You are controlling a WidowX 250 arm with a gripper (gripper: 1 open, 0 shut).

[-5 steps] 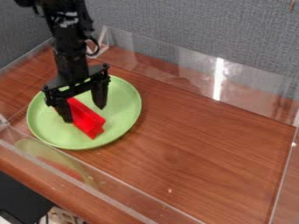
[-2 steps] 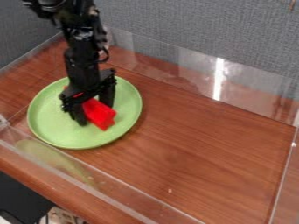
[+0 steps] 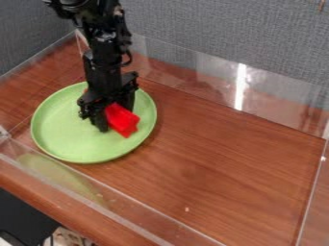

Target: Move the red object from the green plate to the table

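Black hand [image 3: 108,111] pointing straight down over green plate [image 3: 58,135], fingers closed around red block [image 3: 121,120], block on plate's right side, plate on wooden bench [image 3: 218,159] with clear walls.

The glossy reddish-brown wood-grain tabletop [image 3: 225,163] lies bare right of the round lime-green plate [image 3: 58,135], giving wide passage there. Clear acrylic walls [image 3: 238,82] fence every side.
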